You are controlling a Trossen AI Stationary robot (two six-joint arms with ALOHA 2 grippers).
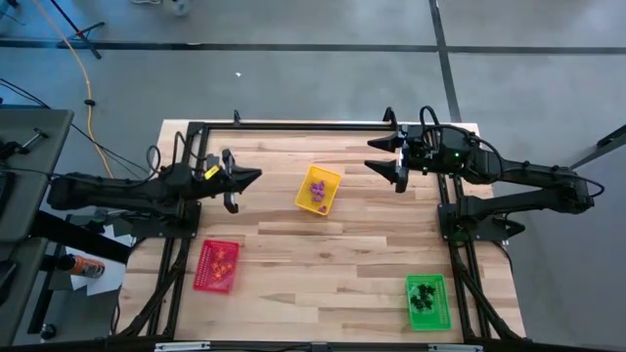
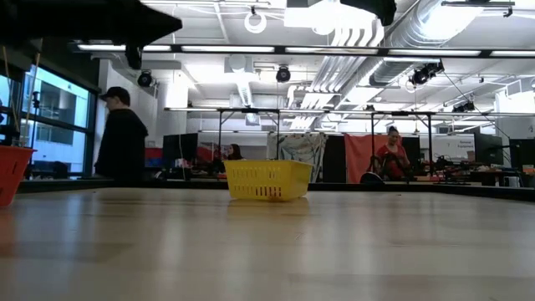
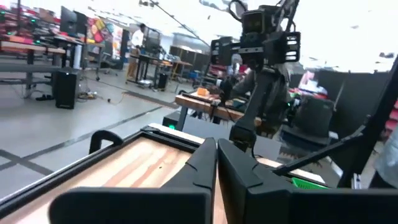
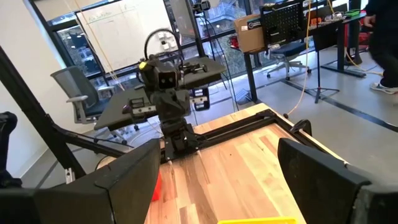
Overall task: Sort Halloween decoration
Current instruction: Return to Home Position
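A wooden bench fills the overhead view, with the left arm and right arm reaching in from opposite sides. The yellow tray sits between the two hands. The red tray is nearer the left, the green tray nearer the right. The left hand has its fingers together; the right hand has its fingers apart. Both are empty. Purple trinkets lie in the yellow tray, orange trinkets in the red, black trinkets in the green.
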